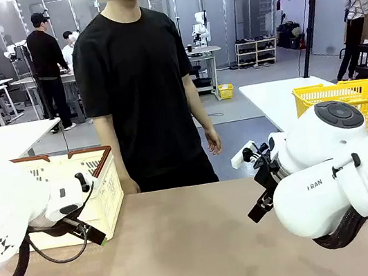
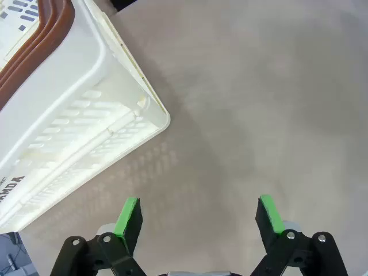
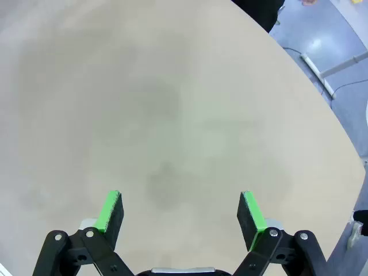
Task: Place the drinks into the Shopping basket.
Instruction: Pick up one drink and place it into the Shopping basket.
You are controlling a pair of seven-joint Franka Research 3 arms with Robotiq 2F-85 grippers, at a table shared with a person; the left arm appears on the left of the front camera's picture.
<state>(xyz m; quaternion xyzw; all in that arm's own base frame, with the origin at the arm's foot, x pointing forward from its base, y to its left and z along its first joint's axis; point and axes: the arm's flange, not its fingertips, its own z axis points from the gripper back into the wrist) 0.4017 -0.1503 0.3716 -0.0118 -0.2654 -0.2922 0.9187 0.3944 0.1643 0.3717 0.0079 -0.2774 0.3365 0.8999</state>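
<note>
Looking down the left wrist: left pincer (image 2: 198, 215) spread wide, holding nothing, near a corner of the Shopping basket (image 2: 75, 115). From the right wrist, right pincer (image 3: 181, 210) equally wide above the desk (image 3: 172, 86). From the front, Shopping basket on the desk's left, person (image 1: 137, 82) beyond.

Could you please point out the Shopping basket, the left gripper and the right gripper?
Shopping basket (image 2: 72, 118), left wrist view, on its white slotted side wall.
left gripper (image 2: 198, 207), left wrist view, midway between its open jaws.
right gripper (image 3: 180, 201), right wrist view, midway between its open jaws.
</note>
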